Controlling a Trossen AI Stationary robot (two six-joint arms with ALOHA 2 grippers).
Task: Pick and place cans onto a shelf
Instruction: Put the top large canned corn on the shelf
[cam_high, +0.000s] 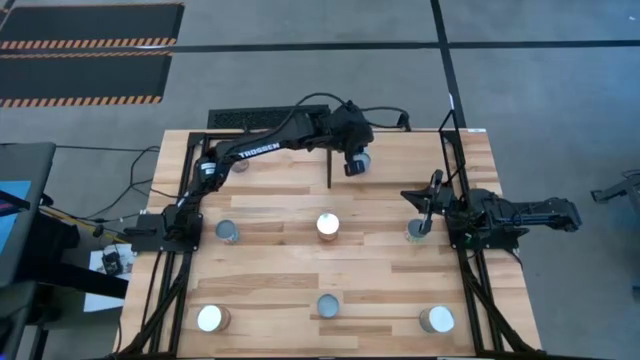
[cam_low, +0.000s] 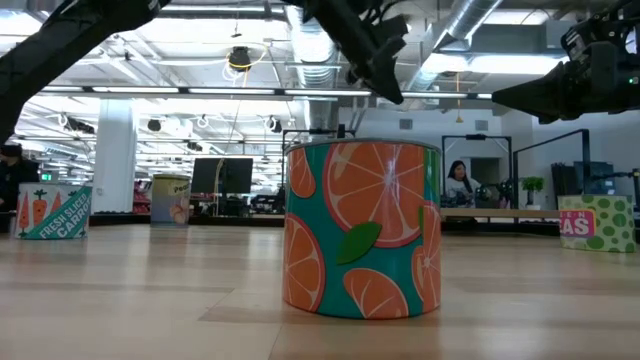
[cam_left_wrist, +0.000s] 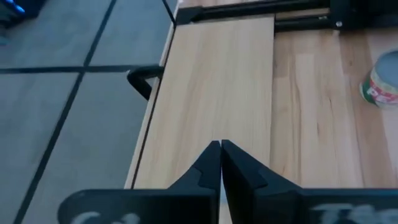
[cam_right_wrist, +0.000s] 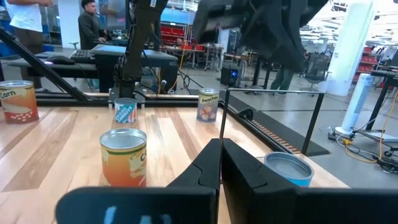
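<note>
Several small upright cans stand spread over the wooden table (cam_high: 270, 270). They include one with a bright top at the middle (cam_high: 328, 224), one at the right (cam_high: 417, 231) and one at the far middle (cam_high: 362, 158). My left gripper (cam_high: 352, 165) is shut and empty, reaching over the far middle of the table beside that can. In its wrist view its fingers (cam_left_wrist: 221, 149) meet above bare wood. My right gripper (cam_high: 424, 200) is shut and empty at the table's right side. In its wrist view a pale-blue-topped can (cam_right_wrist: 288, 169) stands close beside the fingers (cam_right_wrist: 221, 146).
An orange-patterned can (cam_low: 362, 230) fills the low view, with a carrots can (cam_low: 55, 210) and a pink-labelled can (cam_low: 600, 222) farther off. A thin dark upright rod (cam_high: 329, 168) stands at the far middle. Dark frame rails (cam_high: 455, 150) run along the table's sides. People show in the room behind (cam_right_wrist: 90, 25).
</note>
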